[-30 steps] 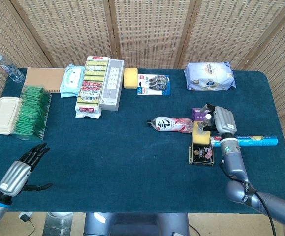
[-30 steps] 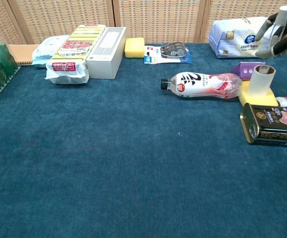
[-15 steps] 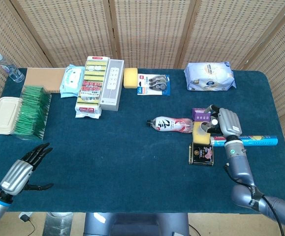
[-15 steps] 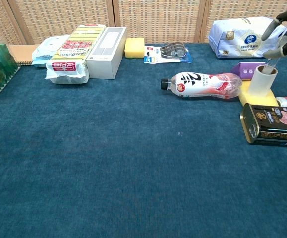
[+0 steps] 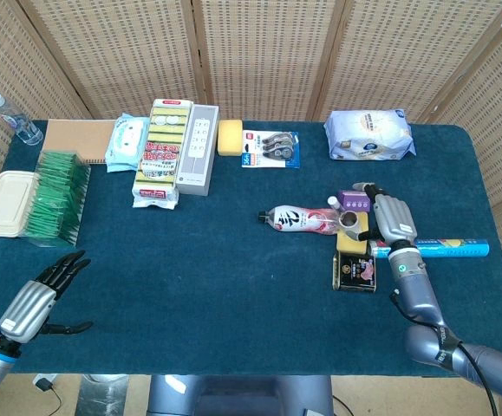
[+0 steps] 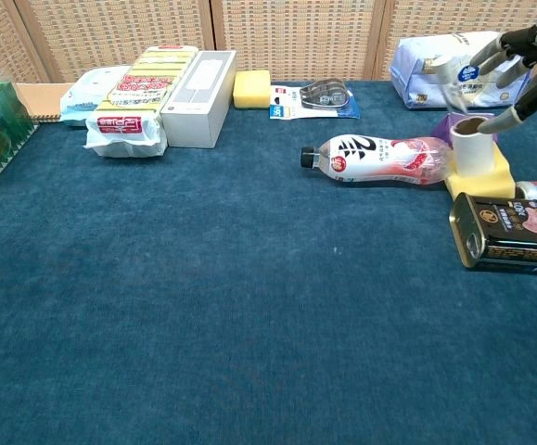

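Little of the writing can be read: the plastic bottle [image 6: 379, 159] lying on its side bears a large black brush-stroke character on a white and pink label, the dark tin [image 6: 507, 243] has gold lettering too small to make out, and the packs at the table's 12 o'clock edge carry print too fine to read. The white paper roll [image 6: 473, 148] is a short, pale tube with an open brown core, standing upright on a yellow sponge [image 6: 481, 182] at the table's 3 o'clock side, between the bottle's base and a purple box [image 5: 355, 200]. The right hand [image 5: 387, 217] hovers just beside the roll with fingers spread, gripping nothing. The left hand [image 5: 38, 298] rests at 8 o'clock, fingers apart and empty.
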Tool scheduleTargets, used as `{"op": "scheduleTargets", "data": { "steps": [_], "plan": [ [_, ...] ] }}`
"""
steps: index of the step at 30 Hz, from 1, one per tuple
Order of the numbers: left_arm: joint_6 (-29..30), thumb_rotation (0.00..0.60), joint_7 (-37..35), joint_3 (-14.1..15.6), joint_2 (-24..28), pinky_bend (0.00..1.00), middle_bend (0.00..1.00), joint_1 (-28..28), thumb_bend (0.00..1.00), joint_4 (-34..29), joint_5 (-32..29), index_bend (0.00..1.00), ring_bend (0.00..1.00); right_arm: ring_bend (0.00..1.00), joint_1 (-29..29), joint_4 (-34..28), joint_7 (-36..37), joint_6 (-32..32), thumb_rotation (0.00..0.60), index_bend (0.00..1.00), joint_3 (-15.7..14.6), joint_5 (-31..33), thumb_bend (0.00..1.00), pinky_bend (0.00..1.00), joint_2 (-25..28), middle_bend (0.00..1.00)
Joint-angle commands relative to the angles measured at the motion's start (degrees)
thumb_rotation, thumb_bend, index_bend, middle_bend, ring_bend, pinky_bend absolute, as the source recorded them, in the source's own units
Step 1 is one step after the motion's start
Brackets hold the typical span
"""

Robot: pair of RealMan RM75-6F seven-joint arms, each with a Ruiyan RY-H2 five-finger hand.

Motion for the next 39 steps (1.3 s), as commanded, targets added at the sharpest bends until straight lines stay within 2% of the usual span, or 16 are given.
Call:
{"op": "scheduleTargets", "data": {
  "steps": [1, 15, 24, 30, 32, 39],
  "plan": [
    [0.1, 0.448, 0.0, 0.0, 0.0, 0.17, 0.00, 0.0, 0.00, 0.0, 0.0, 0.01, 0.03, 0.20, -0.1, -0.6, 0.0, 0.1, 0.600, 0.14, 0.0, -0.2, 0.07, 0.31, 0.6, 0.15],
    [0.3, 0.451, 0.1, 0.2, 0.0, 0.17, 0.00, 0.0, 0.00, -0.1, 0.2, 0.01, 0.03, 0.19, -1.8, -3.3, -1.1, 3.7, 0.600, 0.14, 0.9, 1.9, 0.07, 0.30, 4.4, 0.15],
    [0.3, 0.445, 0.0, 0.3, 0.0, 0.17, 0.00, -0.2, 0.00, -0.1, 0.3, 0.01, 0.03, 0.19, -5.4, -8.7, -1.3, 9.5, 0.600, 0.14, -0.1, -2.3, 0.07, 0.29, 8.6, 0.16],
    [0.3, 0.448, -0.2, 0.5, -0.1, 0.17, 0.00, -0.3, 0.00, 0.1, 0.8, 0.01, 0.03, 0.18, -9.4, -15.8, -1.5, 13.2, 0.600, 0.14, -2.8, -6.3, 0.07, 0.27, 12.6, 0.16],
    [0.6, 0.447, -0.9, 0.1, 0.4, 0.17, 0.00, -0.7, 0.00, 0.1, 0.6, 0.01, 0.03, 0.18, -13.9, -20.4, -0.9, 19.0, 0.600, 0.15, -6.2, -12.5, 0.07, 0.27, 13.9, 0.17],
    [1.6, 0.446, -1.6, -1.6, 2.2, 0.17, 0.00, -1.9, 0.00, -0.5, 0.2, 0.01, 0.03, 0.18, -21.1, -23.1, 0.2, 27.6, 0.600, 0.15, -12.2, -22.4, 0.07, 0.27, 13.4, 0.17]
  ]
}}
